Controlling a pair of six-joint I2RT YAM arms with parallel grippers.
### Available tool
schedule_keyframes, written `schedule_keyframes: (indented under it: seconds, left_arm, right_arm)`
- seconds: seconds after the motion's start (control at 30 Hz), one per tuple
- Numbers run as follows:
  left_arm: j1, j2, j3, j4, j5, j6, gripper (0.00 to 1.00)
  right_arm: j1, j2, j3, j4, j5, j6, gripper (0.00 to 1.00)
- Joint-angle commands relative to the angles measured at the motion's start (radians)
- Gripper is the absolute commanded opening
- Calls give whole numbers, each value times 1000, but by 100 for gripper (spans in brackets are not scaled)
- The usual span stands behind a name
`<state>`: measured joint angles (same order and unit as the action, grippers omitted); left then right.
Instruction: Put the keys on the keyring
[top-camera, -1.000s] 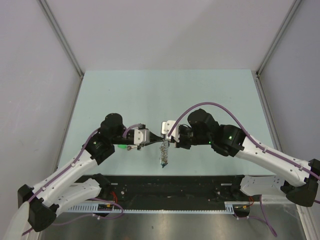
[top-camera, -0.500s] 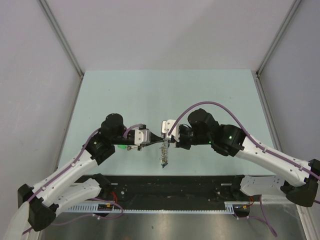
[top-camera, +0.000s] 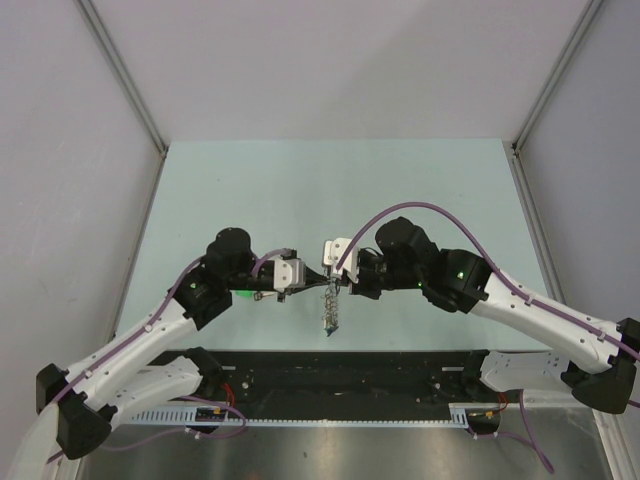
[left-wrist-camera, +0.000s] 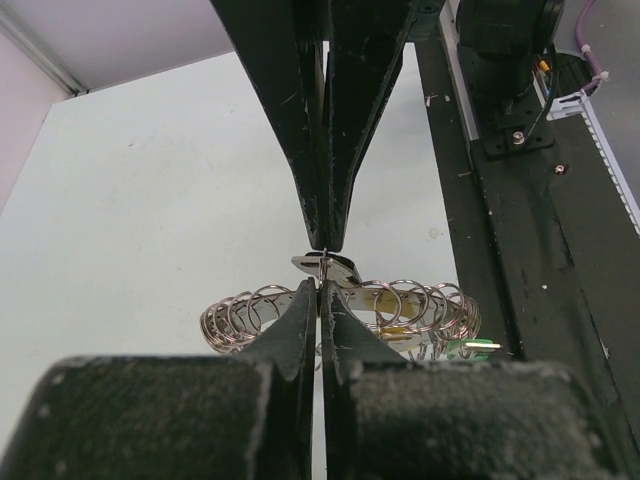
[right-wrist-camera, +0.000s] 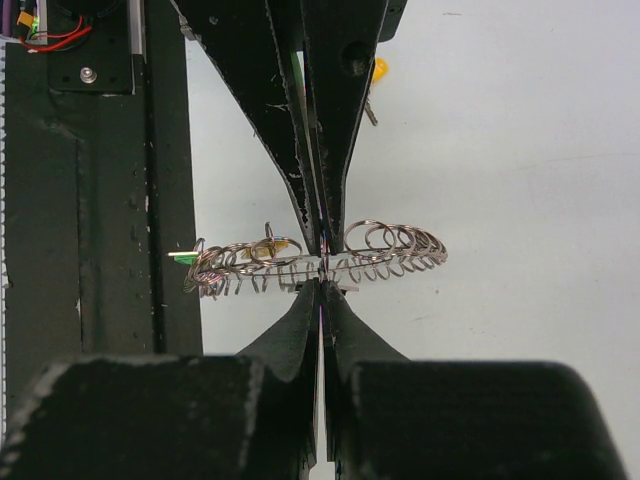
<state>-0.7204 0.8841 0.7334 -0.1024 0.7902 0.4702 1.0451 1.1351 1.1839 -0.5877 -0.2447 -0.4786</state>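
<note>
Lots to take in. Saw the pale table (top-camera: 420, 190) first, biggest of all. Saw the left arm (top-camera: 150, 335) and right arm (top-camera: 540, 305) reaching in to meet near the middle, toward the near edge. Found the left claw (left-wrist-camera: 320, 288) and right claw (right-wrist-camera: 322, 288) tip to tip, each pinched tight with no gap. Judged both clamped on one loop of the keyring (left-wrist-camera: 250, 310). Found that keyring right between the tips, a long floppy string of shiny wire loops, stretched toward the near edge in the top view. Judged it lifted, not lying flat.

Spotted a green key (left-wrist-camera: 470, 347) and a yellow key (left-wrist-camera: 392, 322) tucked among the loops, the green one at the near end. Spotted a likely loose key (right-wrist-camera: 380, 70), yellow, off on the table behind the left claw.

Judged each key very light, hard, and slippery on its thin blade; better to pinch the fat plastic head. Judged the wire springy and stiff, the string of loops wobbly; better to grip close beside the split. Saw no box, bowl or tray. Counted the keyring as the only holder, with those two colours in it.
</note>
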Motion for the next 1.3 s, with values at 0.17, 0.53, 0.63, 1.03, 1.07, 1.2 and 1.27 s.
schedule_keyframes:
  seconds: [0.17, 0.53, 0.63, 1.03, 1.07, 1.2, 1.27]
  left_arm:
    - [-19, 16, 60, -23, -28, 1, 0]
    - [-20, -17, 34, 69, -46, -77, 0]
    - [-19, -27, 26, 95, -60, -110, 0]
    - [-10, -20, 31, 98, -115, -169, 0]
    - [-8, -19, 31, 99, -117, -171, 0]
    - [-8, -22, 27, 133, -121, -189, 0]
    - [-8, -27, 23, 147, -132, -199, 0]
  right_arm:
    - [13, 3, 13, 95, -19, 12, 0]
    - [23, 17, 13, 60, 4, -2, 0]
    - [21, 11, 13, 36, 34, -5, 0]
    - [23, -5, 13, -11, 74, -15, 0]
    - [23, -5, 13, -11, 77, -15, 0]
    - [23, 3, 13, -12, 81, -15, 0]
    - [23, 3, 5, 0, 82, -14, 0]
